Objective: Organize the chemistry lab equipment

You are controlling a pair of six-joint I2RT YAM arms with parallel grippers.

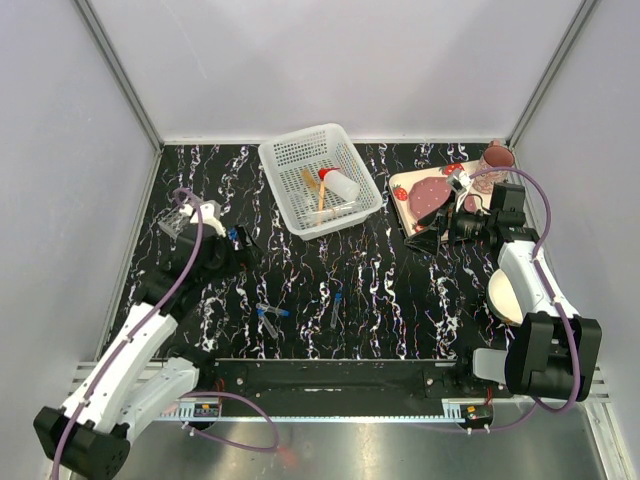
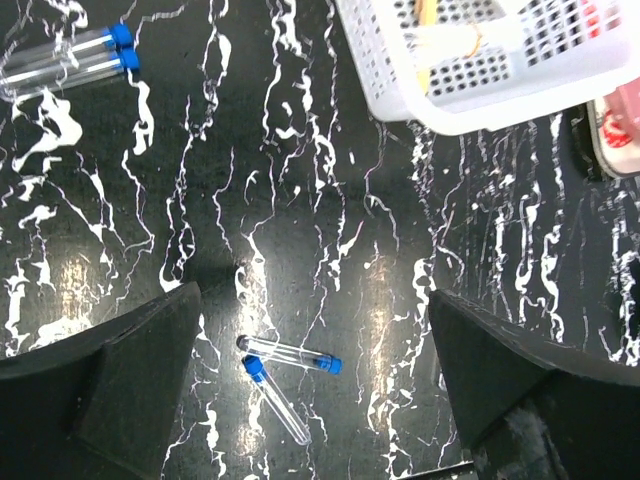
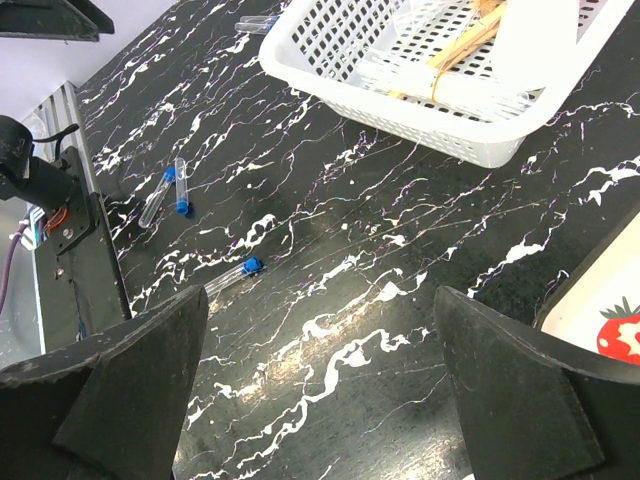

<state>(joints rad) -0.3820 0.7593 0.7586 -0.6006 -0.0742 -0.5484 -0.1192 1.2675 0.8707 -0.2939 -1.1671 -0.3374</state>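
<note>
Left wrist view: left gripper (image 2: 313, 290) hung over the bare tabletop (image 2: 300, 180), jaws wide apart and empty. Crossed tubes (image 2: 285, 360), two clear ones with blue caps, lay at the bottom of that view, roughly centred between the two fingers. One ran nearly along the line from finger to finger, cap to the right. The other slanted off from it, its cap at the meeting end, the two touching there.

Top view: crossed tubes (image 1: 270, 316) sat in the near-left part of the tabletop, toward the near edge from the left gripper (image 1: 240, 245). A single tube (image 1: 336, 308) lay just right of them, apart. The basket (image 1: 270, 160) stood at the far middle, holding sticks (image 1: 318, 190) and a squeeze bottle (image 1: 340, 184).

Right gripper (image 1: 425, 240) was at the tray (image 1: 400, 182) on the far right, jaws apart and empty, well apart from the tubes.

Judgement: the left arm was nearer. A pick would need the jaws turned across one tube's long axis. Since the tubes touched, the second would likely be nudged.
</note>
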